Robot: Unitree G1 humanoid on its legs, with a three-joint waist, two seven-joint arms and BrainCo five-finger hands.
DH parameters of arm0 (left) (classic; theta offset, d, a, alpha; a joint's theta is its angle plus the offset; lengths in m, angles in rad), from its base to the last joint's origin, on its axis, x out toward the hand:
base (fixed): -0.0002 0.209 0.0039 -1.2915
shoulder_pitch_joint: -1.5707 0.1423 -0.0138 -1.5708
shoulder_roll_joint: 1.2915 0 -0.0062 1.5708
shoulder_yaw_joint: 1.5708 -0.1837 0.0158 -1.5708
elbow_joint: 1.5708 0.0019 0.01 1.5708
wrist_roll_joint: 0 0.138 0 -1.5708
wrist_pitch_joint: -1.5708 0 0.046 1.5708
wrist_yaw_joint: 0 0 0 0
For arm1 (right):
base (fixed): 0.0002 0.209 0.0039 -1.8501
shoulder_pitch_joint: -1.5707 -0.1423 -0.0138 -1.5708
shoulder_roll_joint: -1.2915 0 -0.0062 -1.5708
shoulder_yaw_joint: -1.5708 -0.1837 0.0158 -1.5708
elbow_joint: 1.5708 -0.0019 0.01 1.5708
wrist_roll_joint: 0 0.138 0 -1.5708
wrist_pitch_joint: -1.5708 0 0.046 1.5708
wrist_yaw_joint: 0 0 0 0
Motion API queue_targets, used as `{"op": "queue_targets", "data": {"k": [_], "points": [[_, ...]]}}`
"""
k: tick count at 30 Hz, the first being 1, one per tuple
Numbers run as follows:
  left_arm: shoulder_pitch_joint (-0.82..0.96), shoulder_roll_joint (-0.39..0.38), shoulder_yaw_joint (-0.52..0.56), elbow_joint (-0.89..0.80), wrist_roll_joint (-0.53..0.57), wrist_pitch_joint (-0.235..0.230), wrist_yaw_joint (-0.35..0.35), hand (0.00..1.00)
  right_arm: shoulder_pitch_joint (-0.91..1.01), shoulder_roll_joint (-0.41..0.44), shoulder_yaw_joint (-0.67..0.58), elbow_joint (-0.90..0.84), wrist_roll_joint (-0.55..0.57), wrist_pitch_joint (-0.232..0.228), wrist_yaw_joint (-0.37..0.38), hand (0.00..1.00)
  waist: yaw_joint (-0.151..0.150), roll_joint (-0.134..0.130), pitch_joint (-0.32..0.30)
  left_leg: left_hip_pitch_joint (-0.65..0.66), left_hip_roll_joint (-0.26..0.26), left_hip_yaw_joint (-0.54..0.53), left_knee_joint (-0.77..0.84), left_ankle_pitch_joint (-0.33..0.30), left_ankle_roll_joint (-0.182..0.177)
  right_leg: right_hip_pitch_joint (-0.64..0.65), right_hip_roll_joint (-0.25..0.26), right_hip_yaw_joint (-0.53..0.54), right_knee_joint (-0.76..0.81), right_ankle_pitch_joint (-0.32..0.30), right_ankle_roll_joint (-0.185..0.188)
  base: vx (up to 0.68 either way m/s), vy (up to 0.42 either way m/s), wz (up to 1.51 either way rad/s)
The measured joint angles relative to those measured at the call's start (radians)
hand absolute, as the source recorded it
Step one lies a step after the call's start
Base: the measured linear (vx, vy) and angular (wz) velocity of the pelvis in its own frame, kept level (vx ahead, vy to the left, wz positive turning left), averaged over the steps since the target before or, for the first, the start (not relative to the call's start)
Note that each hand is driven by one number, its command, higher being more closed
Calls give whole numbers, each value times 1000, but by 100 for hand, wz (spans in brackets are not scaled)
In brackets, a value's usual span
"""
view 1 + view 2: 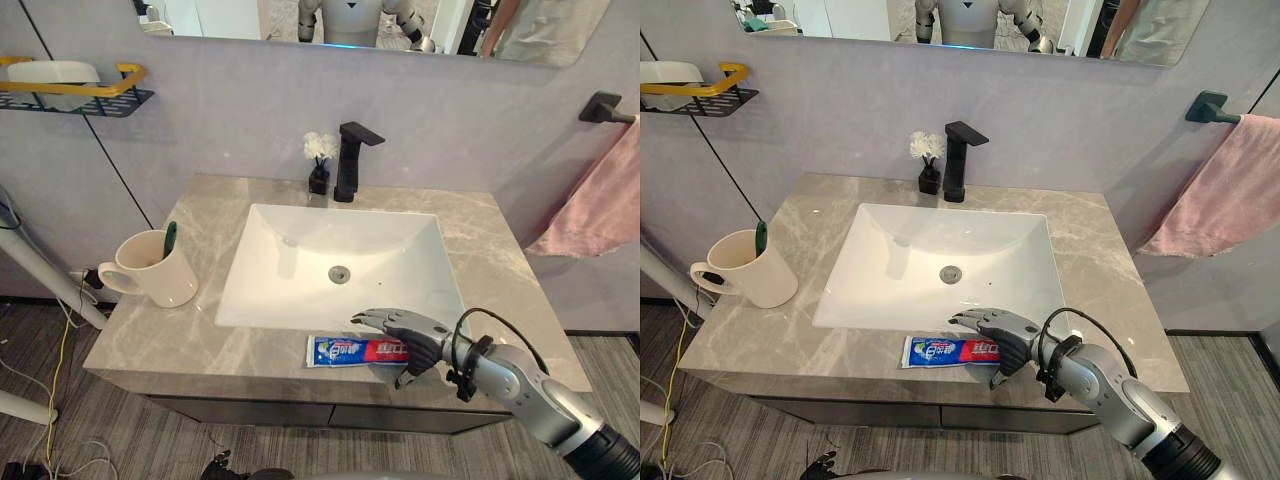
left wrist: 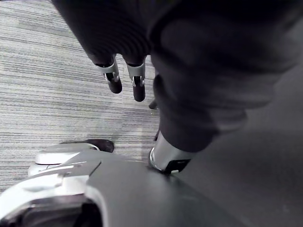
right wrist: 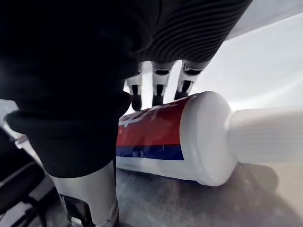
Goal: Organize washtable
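Note:
A red, white and blue toothpaste tube (image 1: 345, 351) lies flat on the grey marble counter (image 1: 200, 330), along its front edge just below the sink, with its white cap end (image 3: 265, 135) pointing right. My right hand (image 1: 415, 335) arches over that cap end. Its fingers (image 3: 158, 85) reach straight past the tube toward the basin and its thumb hangs on the near side, not closed on the tube. My left hand (image 2: 125, 78) hangs over the grey floor with relaxed fingers and holds nothing.
A cream mug (image 1: 155, 268) holding a green toothbrush (image 1: 169, 238) stands at the counter's left. The white sink (image 1: 330, 250) fills the middle, with a black faucet (image 1: 350, 160) and a small flower vase (image 1: 320, 160) behind it. A pink towel (image 1: 600, 195) hangs right; a yellow-railed shelf (image 1: 70, 90) is on the left wall.

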Motion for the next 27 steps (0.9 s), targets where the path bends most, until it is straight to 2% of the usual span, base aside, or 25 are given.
{"op": "queue_targets", "data": {"k": [7, 13, 19, 27], "points": [[-4, 7, -20, 0, -1, 1, 0, 0, 6, 102, -47, 30, -75, 13, -45, 100, 3, -3, 1, -5, 6, -12, -24, 24, -5, 0, 10, -9, -19, 16, -6, -6, -5, 4], [-8, 7, -19, -1, -8, 1, 0, 0, -7, 118, -62, 37, -73, 21, -45, 100, 23, -6, 3, -5, 8, -15, -36, 31, -7, 2, 13, -21, -28, 18, -7, -8, -10, 5], [-8, 8, -14, -1, -15, 1, 0, 0, -7, 142, -87, 37, -70, 32, -44, 100, 23, -9, 5, -4, 7, -18, -36, 32, -7, 8, 13, -22, -32, 18, -7, -5, 1, 1], [38, -24, 174, -1, -47, 3, 9, 0, -5, 185, -157, 28, -54, 35, -72, 100, 22, 0, 32, -4, 8, -18, -37, 31, -7, 8, 13, -22, -32, 18, -7, 0, 0, 0]]}}
